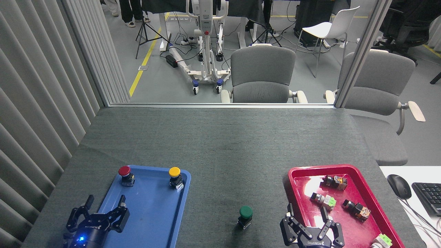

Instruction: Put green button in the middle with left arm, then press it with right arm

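Green button (245, 216) stands upright on the grey felt of the middle (220, 151), just left of the right pincer (307, 216) and well right of the left pincer (105, 203). Placement looks done; whether pressing remains, I cannot tell. Both pincers hang low with fingers spread, holding nothing.

Button between two trays on the surface

Left tray (151, 220) holding two buttons at its far end; green button (245, 216) standing alone on the middle (224, 151); right tray (296, 179) holding several loose switches
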Motion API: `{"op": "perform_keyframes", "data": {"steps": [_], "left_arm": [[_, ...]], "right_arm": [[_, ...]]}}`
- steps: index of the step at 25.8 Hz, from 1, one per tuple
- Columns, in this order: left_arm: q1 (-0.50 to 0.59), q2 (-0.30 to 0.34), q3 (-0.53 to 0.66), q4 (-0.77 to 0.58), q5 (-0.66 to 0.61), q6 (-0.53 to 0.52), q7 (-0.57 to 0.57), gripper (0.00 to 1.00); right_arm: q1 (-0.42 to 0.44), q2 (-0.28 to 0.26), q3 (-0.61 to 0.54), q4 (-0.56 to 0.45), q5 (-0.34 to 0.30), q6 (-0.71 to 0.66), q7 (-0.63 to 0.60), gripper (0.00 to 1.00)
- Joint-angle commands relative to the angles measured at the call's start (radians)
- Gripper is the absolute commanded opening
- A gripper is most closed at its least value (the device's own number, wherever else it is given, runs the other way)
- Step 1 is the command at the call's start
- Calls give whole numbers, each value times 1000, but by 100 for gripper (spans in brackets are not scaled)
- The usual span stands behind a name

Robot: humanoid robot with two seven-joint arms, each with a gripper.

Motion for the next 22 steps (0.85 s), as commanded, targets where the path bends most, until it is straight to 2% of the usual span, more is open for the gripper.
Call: {"op": "perform_keyframes", "data": {"steps": [1,8,15,22], "left_arm": [[2,4,5,-2,2,-18,-4,100],[2,7,7,-1,117,-105,-7,100],[2,2,7,4,120,-76,83,100],[2,13,7,1,122,-70,8,100]], "right_arm": [[0,0,-1,1,-2,-20,1,99],[0,1,-1,10,-2,-18,1,99],[0,1,1,11,-2,-17,0,99],[2,0,1,11,-2,-17,0,99]]}}
